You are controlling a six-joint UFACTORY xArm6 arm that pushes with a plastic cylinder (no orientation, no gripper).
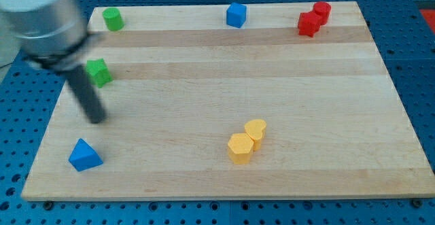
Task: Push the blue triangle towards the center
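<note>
Eight small blocks sit on our pale wooden board (204,89). Our blue triangle (85,156) lies near the view's bottom-left corner. Our tip (97,118), a plain dark rod with no fingers, holds nothing, hovering just above the triangle, apart from it.

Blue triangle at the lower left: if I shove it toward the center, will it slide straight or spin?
The blue triangle sits flat on the smooth wooden board, so it should slide, not tip. Its slanted sides probably make it spin under an off-centre push. My tip is above it, slightly right.
</note>
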